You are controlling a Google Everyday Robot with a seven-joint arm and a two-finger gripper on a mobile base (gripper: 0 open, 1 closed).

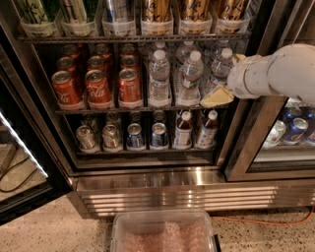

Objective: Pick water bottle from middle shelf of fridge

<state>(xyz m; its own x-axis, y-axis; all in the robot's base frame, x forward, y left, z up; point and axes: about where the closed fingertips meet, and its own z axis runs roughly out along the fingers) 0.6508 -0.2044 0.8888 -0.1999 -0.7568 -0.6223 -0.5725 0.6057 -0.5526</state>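
Note:
The fridge [147, 184] stands open, and its middle shelf [138, 109] holds red cola cans [98, 88] on the left and clear water bottles on the right. Water bottles stand at the front left [159, 78], the front middle [189, 78] and the far right [220, 66]. My gripper [228, 77], on a white arm [280, 71] coming in from the right, is at the far-right bottle. It is open, with one pale finger [216, 97] low in front of the bottle and the other [239, 57] up beside its cap. The bottle stands on the shelf.
Tall cans in clear trays [155, 15] fill the rack above. Small silver and blue cans [133, 135] and brown-drink bottles [183, 129] fill the rack below. A steel door post [251, 133] is just right of the gripper. A clear plastic bin [165, 234] sits on the floor.

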